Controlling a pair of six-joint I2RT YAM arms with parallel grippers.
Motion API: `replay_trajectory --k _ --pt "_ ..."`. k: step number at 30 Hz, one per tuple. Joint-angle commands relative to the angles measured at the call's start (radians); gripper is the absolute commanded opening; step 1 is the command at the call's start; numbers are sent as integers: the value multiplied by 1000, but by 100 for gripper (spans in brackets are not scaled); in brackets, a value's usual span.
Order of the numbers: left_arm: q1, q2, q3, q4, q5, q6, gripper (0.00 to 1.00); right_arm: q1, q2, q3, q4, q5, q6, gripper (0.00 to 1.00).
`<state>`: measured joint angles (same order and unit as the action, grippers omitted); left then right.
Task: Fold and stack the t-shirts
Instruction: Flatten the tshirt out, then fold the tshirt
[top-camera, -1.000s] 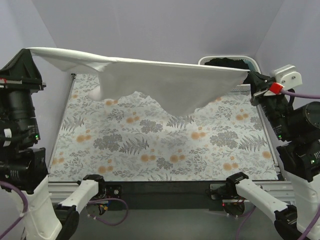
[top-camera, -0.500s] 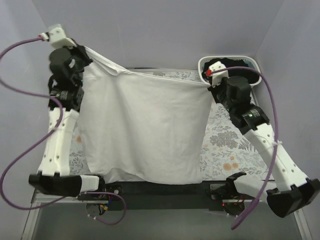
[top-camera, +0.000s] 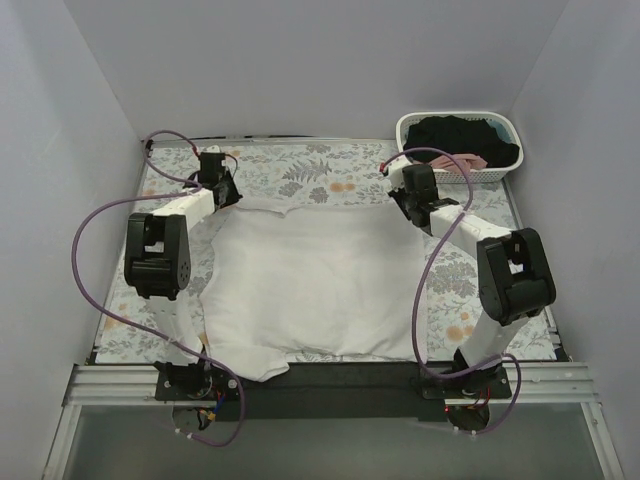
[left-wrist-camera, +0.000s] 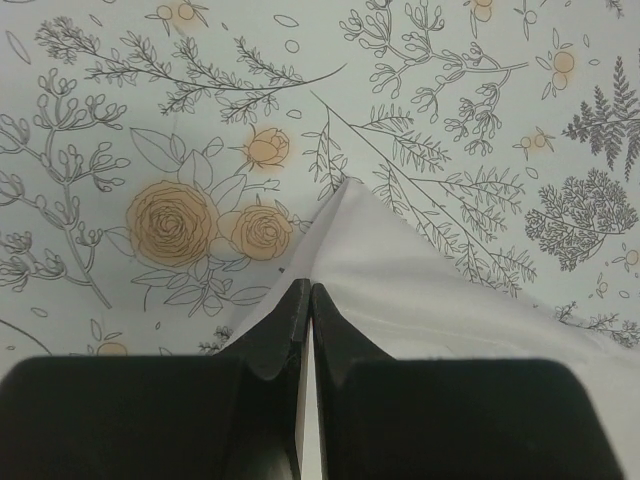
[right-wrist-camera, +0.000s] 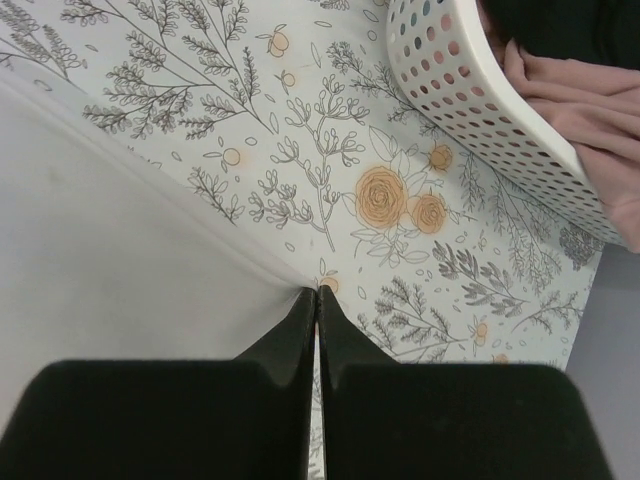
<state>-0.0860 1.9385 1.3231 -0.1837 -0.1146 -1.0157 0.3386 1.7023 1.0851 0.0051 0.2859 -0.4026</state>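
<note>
A white t-shirt lies spread nearly flat on the floral tablecloth, its near hem hanging over the table's front edge. At its far left corner my left gripper is low on the table, shut on the cloth; in the left wrist view the gripper pinches the shirt's pointed corner. My right gripper is shut on the far right corner, where the shirt's edge runs into the closed gripper. A black t-shirt and a pink one lie in the basket.
The white lattice basket stands at the far right corner, close beyond my right gripper, with its wall and the pink cloth in the right wrist view. Purple cables loop over both arms. Bare tablecloth shows behind the shirt.
Both arms have swung forward and down from holding the white shirt stretched high in the air. The shirt now lies flat on the table, still gripped at its two far corners.
</note>
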Motion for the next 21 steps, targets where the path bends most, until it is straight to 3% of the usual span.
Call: replay_trajectory --k 1,8,21 --pt "14 -3 65 70 33 -40 0 -22 52 90 110 9 -30 1" --pt "23 -18 108 15 43 -67 0 -39 70 84 107 6 -25 1" --pt "31 -359 -146 -186 -6 -193 0 -38 -148 -119 -48 0 186 1"
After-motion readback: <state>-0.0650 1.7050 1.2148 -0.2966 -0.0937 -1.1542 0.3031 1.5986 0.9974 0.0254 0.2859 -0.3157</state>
